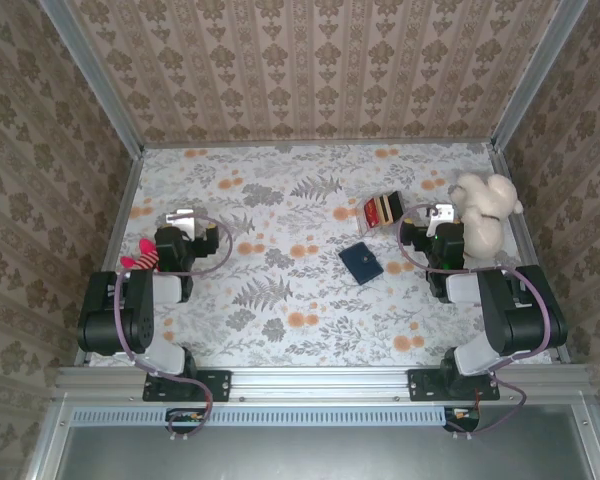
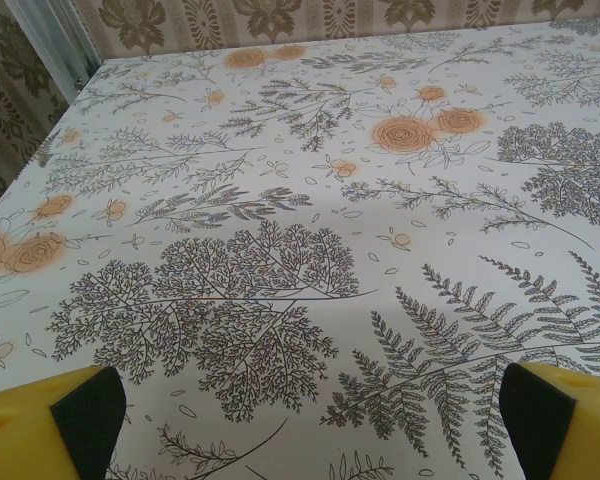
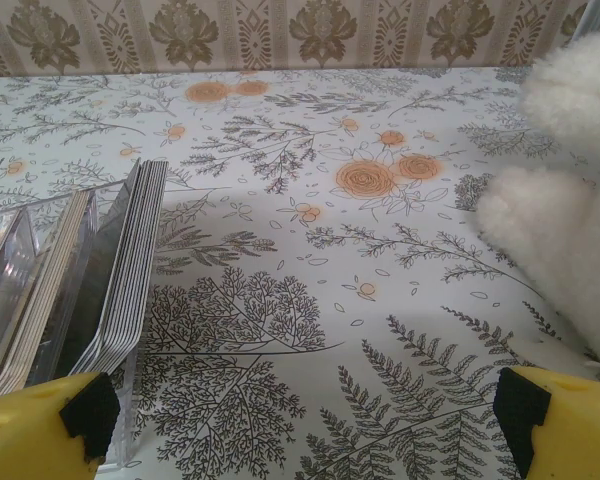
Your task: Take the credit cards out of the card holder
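**Card holder shut on a flowered counter, both sets of fingers wide**

We see a counter [image 1: 280,190] covered in a pale cloth printed with grey ferns and orange roses. Walls [image 1: 310,60] of beige damask wallpaper box it in on three sides, with aluminium rails at the corners and along the near edge.

From above, the card holder [image 1: 361,262] lies flat and closed on the cloth. It is right of centre, between the two arms and nearer the right arm [image 1: 510,305]. Behind it stands a striped block [image 1: 383,210] of red, cream and brown. A white plush toy [image 1: 483,212] sits by the right wall, just beyond the right arm. A small pink and red thing [image 1: 138,258], which we cannot identify, shows beside the left arm [image 1: 130,310].

The left wrist view gives us the fern print up close, running to the far wall. The left fingers [image 2: 40,430] stand wide apart, holding nothing.

The right wrist view shows thin sheets standing on edge in a clear stand [image 3: 40,290] at the left, and the toy's fur at the right. The right fingers [image 3: 570,425] are wide too, holding nothing.
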Robot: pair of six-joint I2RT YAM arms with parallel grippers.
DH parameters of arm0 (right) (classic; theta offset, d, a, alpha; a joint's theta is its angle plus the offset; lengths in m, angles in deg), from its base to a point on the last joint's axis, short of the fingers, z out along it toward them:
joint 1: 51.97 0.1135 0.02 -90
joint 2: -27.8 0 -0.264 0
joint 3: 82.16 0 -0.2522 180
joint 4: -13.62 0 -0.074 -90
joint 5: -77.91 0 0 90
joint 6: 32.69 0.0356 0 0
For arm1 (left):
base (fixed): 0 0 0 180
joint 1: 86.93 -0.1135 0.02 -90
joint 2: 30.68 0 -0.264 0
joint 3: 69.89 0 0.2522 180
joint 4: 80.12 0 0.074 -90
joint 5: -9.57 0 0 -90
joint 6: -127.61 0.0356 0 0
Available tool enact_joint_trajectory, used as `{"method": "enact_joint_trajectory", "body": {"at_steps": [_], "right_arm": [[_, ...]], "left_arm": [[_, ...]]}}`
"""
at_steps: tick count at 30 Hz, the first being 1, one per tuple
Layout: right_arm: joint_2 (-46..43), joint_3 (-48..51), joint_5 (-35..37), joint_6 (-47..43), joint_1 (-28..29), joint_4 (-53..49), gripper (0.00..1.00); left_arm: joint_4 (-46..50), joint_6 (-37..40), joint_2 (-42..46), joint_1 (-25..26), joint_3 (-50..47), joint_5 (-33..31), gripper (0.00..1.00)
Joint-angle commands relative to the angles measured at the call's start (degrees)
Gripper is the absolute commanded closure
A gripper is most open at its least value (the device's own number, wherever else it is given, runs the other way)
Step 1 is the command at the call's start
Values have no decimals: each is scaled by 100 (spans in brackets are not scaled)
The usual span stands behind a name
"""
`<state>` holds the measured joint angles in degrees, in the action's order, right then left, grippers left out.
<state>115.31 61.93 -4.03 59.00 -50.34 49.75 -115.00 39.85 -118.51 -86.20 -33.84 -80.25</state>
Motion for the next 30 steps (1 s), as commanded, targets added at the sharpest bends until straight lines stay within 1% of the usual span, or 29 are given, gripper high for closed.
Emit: {"method": "enact_joint_trajectory", "body": {"at_steps": [1,23,25,26,28,30], "right_arm": [[12,-104,-129,59,-18,-59,0],[5,-92,-137,68,-22,-46,0],[-5,25,-252,7,-22,160,0],[-12,110,-423,-64,-22,312,0],[-96,227,-544,-101,-18,481,0],[-386,221,-481,-73,-13,241,0]], "left_arm": [[-1,101,-21,23,110,-36,0],[-17,78,-18,2,103,-7,0],[-147,11,-4,-63,19,61,0],[-338,-62,3,-80,-78,-16,0],[-554,-116,109,-123,-257,-9,0],[-512,-91,411,-124,-362,5,0]]}}
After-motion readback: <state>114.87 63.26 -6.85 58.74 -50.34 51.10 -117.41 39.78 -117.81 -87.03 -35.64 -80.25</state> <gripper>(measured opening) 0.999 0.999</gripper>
